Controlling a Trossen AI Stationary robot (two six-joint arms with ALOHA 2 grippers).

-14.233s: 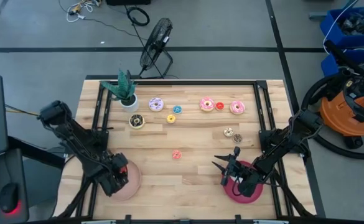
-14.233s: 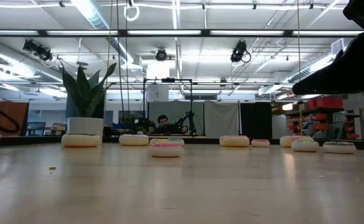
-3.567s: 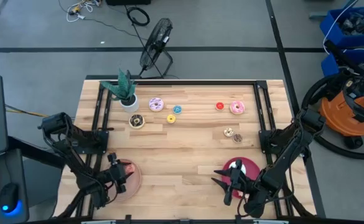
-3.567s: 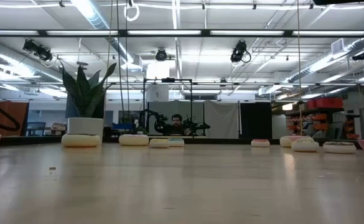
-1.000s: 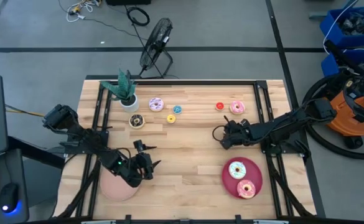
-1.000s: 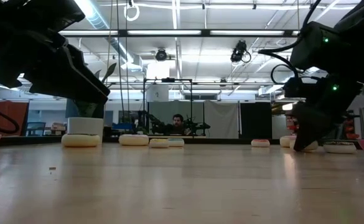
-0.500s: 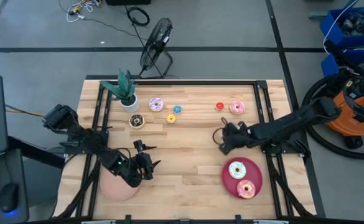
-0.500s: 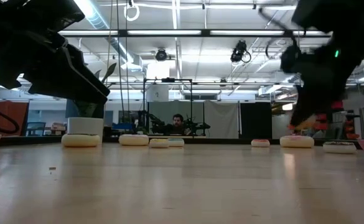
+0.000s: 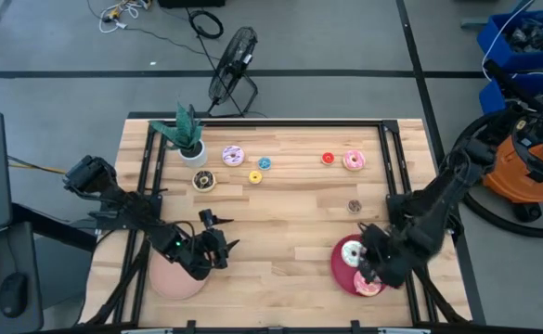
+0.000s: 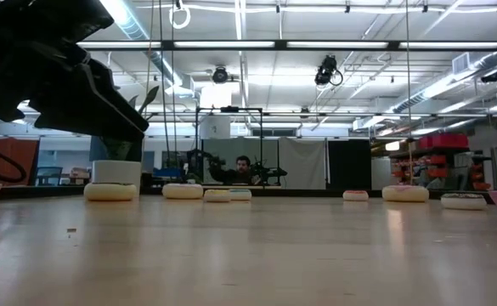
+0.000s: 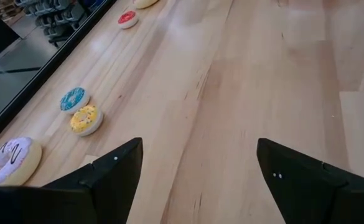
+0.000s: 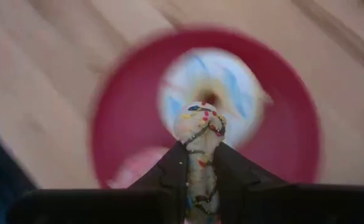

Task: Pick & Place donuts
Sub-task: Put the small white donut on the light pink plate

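My right gripper (image 9: 366,263) hangs over the crimson plate (image 9: 337,264), shut on a small cream sprinkled donut (image 12: 200,122). A white-iced donut (image 12: 208,87) and a pink one (image 12: 134,167) lie flat on that plate. My left gripper (image 9: 220,248) is open, above bare wood just right of the pink plate (image 9: 167,277). Along the far side lie purple-white (image 9: 233,155), blue (image 9: 265,163), yellow (image 9: 255,176), chocolate (image 9: 203,180), red (image 9: 327,159) and pink (image 9: 354,160) donuts. A small dark one (image 9: 354,206) lies alone. My right gripper pinches the small cream donut between its two fingers (image 12: 226,163), which press on its outer sides. The donut's iced face is toward the wrist camera, and its rim (image 12: 201,112) sticks out past the fingertips. It is lifted clear, above the white-iced donut on the crimson plate.
A white potted green plant (image 9: 187,137) stands at the far left corner. Black rails (image 9: 150,167) run along the table's left and right sides. A fan (image 9: 232,56) sits beyond the far edge. Bare wood (image 9: 280,223) fills the table's middle.
My right gripper has come away from the small donuts at mid-right with the cream one pinched. It has swung toward the near edge and now stands over the crimson plate. The dark small donut has stayed on the table.
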